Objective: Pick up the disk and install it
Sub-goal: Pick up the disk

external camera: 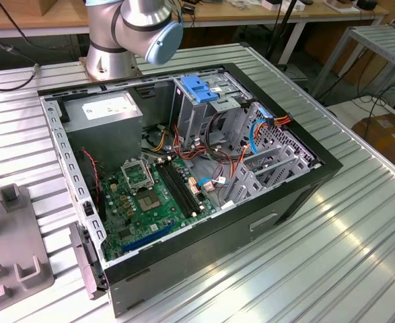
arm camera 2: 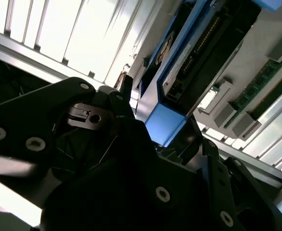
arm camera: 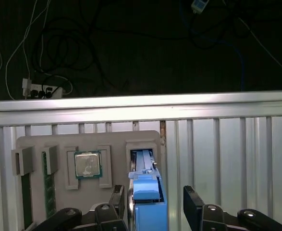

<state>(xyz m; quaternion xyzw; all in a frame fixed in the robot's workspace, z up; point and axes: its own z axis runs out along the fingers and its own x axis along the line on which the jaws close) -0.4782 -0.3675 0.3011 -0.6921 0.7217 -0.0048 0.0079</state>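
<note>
Your claw (arm camera: 153,193), spread, straddles the disk (arm camera: 145,185) standing on edge in the grey tray (arm camera: 59,142), long axis pointing away.

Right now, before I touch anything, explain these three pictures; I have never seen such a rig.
The exterior view shows a robot arm beside an open computer case on a metal table. The wrist views come from cameras riding on the arm. In the first wrist view the open gripper straddles the disk, not gripping it. The disk stands in a slot of a grey tray also holding a processor chip and memory sticks. The second wrist view shows that disk close up.
</note>
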